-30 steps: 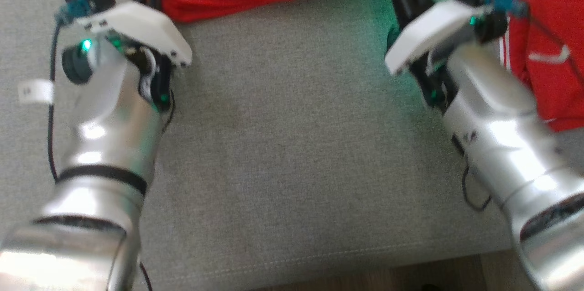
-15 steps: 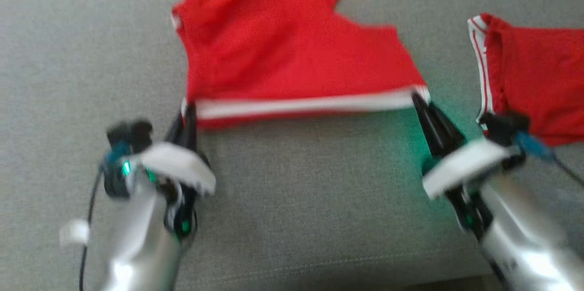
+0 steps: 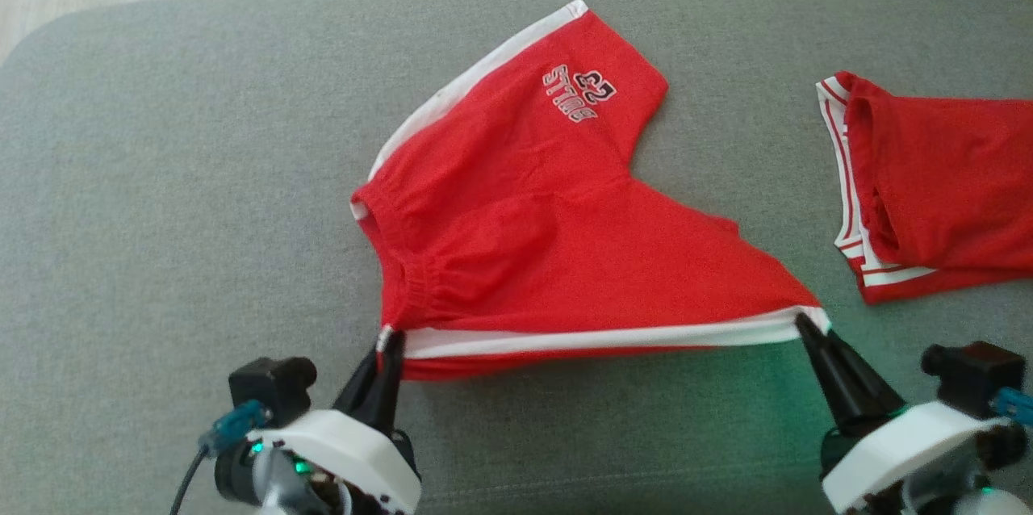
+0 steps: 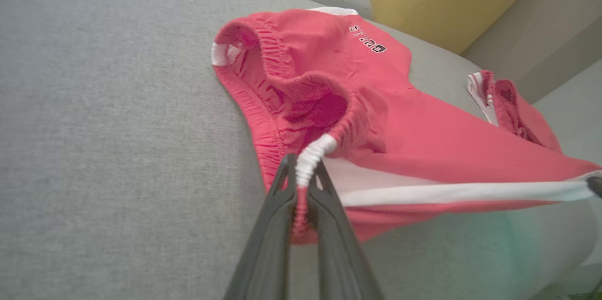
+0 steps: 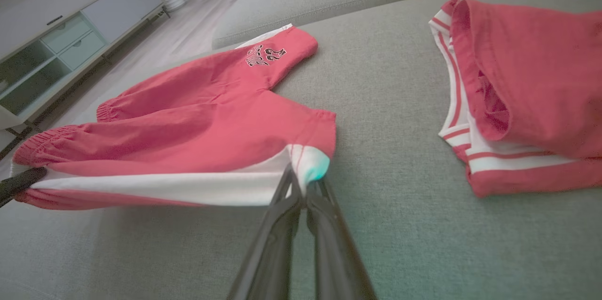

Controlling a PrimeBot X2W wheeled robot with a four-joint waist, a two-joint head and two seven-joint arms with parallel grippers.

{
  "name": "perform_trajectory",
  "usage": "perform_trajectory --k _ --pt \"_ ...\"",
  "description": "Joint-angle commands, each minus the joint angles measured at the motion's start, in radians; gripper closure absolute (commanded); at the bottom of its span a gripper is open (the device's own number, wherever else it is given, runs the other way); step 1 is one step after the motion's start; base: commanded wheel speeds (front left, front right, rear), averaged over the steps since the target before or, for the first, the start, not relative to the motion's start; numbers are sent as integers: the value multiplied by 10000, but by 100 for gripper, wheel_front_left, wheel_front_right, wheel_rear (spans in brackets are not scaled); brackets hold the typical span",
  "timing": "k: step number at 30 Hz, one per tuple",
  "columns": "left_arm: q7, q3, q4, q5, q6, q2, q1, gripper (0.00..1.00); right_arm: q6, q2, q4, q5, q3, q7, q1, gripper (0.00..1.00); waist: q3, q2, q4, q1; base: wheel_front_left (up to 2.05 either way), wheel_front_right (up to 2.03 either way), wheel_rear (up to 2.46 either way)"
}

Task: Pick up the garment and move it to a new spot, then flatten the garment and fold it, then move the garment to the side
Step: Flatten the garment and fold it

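The garment (image 3: 549,232), a pair of red shorts with white trim, lies near the middle of a grey sofa (image 3: 161,176), its near edge raised just off the fabric between two robot arms. The left tool (image 3: 389,341) is pressed together on the elastic waistband where the white side stripe (image 3: 597,335) begins. The right tool (image 3: 805,325) pinches the leg-hem corner at the stripe's other end. Held at these two ends, the stripe runs straight and taut from one to the other, while the rest of the shorts trails away across the cushion, the far leg with its printed lettering (image 3: 577,91) resting flat.

The grip appears chosen to carry the shorts by one long edge, so that the cloth drags out smooth rather than bunching when it is set down. The waistband side is gathered and puckered, which suggests the flattening is not yet finished and no fold has been made.

A second red garment (image 3: 944,184) with white striped edging sits apart at the robot's right, untouched by either arm. Its place there likely marks the side area for finished pieces, and the space between the two leaves room to work.
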Motion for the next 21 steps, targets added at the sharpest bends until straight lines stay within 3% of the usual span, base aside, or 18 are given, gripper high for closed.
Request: perform_trajectory --k 1,9,21 --pt "146 286 -621 -138 85 125 -190 100 35 -92 -591 -163 -112 212 -71 100 1 -1 17 1 0 0 0" --pt "1230 258 -1630 -1140 -108 80 -414 100 35 -19 -1664 -483 -852 1627 -805 100 502 -1 209 1 0 0 0" --pt "1220 575 -340 -2754 -730 -105 -3532 100 35 -1419 868 496 181 2209 -5775 100 2330 -1 1146 1 0 0 0"
